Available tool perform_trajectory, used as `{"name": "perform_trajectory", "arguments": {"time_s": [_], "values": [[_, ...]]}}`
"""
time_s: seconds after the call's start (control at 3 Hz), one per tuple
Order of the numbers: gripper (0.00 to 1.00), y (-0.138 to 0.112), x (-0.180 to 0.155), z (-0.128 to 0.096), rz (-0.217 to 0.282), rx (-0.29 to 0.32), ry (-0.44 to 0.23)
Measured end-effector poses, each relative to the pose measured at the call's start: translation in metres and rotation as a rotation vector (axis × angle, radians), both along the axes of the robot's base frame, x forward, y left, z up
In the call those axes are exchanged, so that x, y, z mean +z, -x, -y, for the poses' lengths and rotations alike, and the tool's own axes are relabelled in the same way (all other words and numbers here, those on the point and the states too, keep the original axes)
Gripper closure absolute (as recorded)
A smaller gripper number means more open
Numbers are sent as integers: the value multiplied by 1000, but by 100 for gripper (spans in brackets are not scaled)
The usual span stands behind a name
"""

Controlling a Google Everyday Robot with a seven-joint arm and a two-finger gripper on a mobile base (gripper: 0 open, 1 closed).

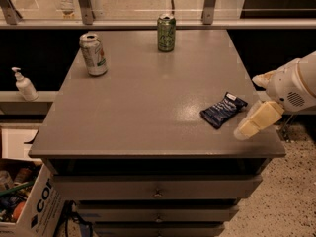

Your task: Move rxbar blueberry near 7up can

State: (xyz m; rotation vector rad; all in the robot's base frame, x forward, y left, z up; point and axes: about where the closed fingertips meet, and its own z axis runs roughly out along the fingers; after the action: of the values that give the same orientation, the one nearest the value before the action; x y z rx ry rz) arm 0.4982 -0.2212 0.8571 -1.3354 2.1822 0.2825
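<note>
The rxbar blueberry [223, 109], a flat dark-blue wrapper with white lettering, lies on the grey table [148, 107] near its right front corner. The 7up can [93, 54], silvery-white with green and red marks and a dented body, stands upright at the table's back left. My gripper [249, 126] hangs over the table's right front edge, just right of the bar and not touching it. One cream finger [259, 119] points down and to the left. The white arm [294, 85] comes in from the right.
An all dark-green can [166, 32] stands upright at the back middle of the table. Drawers [158, 191] sit below the tabletop. A white pump bottle [23, 84] stands on a ledge at left. A cardboard box [24, 206] with clutter sits on the floor at lower left.
</note>
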Motion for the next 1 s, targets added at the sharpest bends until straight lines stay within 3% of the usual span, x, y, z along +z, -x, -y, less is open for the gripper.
{"name": "perform_trajectory", "arguments": {"time_s": [0.67,1.0], "values": [[0,-18,-20,-14,-12,13,-97],[17,-23,-29,-19,-12,21,-117]]}}
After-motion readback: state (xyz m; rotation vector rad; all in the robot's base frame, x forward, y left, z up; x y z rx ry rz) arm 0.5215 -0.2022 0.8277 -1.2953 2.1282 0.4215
